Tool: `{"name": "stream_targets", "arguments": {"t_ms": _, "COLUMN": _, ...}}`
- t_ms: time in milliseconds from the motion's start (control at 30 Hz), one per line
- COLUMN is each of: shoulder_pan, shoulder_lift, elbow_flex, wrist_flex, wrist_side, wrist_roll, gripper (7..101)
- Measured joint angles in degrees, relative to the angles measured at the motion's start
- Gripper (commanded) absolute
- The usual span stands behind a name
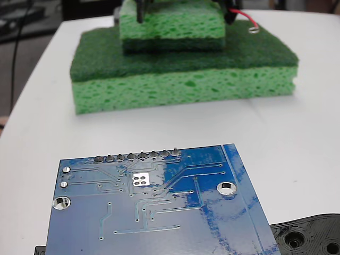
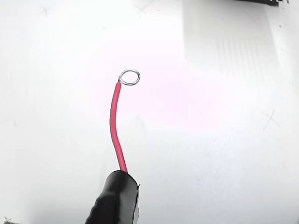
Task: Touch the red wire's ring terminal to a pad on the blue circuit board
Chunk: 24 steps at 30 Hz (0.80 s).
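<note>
Blue circuit board: held on black plastic mount above white bench, fixed view at 6 o'clock. Pad: silver square on board's upper middle, bare. Green sponges: stacked, 12 o'clock, well apart from board. Red wire: 1 o'clock, above sponges; ring terminal at its tip, far from pad. End effector: jaw state cannot be told. Black plastic piece: 5 o'clock, just beside board.

No legible text, labels or numbers anywhere. The blue circuit board shows only bare traces, no readable silkscreen.
</note>
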Motion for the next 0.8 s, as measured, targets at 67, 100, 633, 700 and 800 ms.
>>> {"name": "stream_targets", "arguments": {"t_ms": 67, "shoulder_pan": 0.00, "shoulder_lift": 0.00, "elbow_flex": 0.00, "wrist_flex": 0.00, "wrist_side": 0.00, "wrist_roll": 0.00, "gripper": 100.3}}
{"name": "stream_targets", "arguments": {"t_ms": 100, "shoulder_pan": 0.00, "shoulder_lift": 0.00, "elbow_flex": 0.00, "wrist_flex": 0.00, "wrist_side": 0.00, "wrist_roll": 0.00, "gripper": 100.3}}
{"name": "stream_targets", "arguments": {"t_ms": 633, "shoulder_pan": 0.00, "shoulder_lift": 0.00, "elbow_flex": 0.00, "wrist_flex": -0.09, "wrist_side": 0.00, "wrist_roll": 0.26, "gripper": 100.3}}
{"name": "stream_targets", "arguments": {"t_ms": 700, "shoulder_pan": -0.18, "shoulder_lift": 0.00, "elbow_flex": -0.35, "wrist_flex": -0.09, "wrist_side": 0.00, "wrist_roll": 0.26, "gripper": 100.3}}
{"name": "stream_targets", "arguments": {"t_ms": 800, "shoulder_pan": -0.53, "shoulder_lift": -0.09, "elbow_flex": -2.55, "wrist_flex": 0.35, "wrist_side": 1.32, "wrist_roll": 0.44, "gripper": 100.3}}
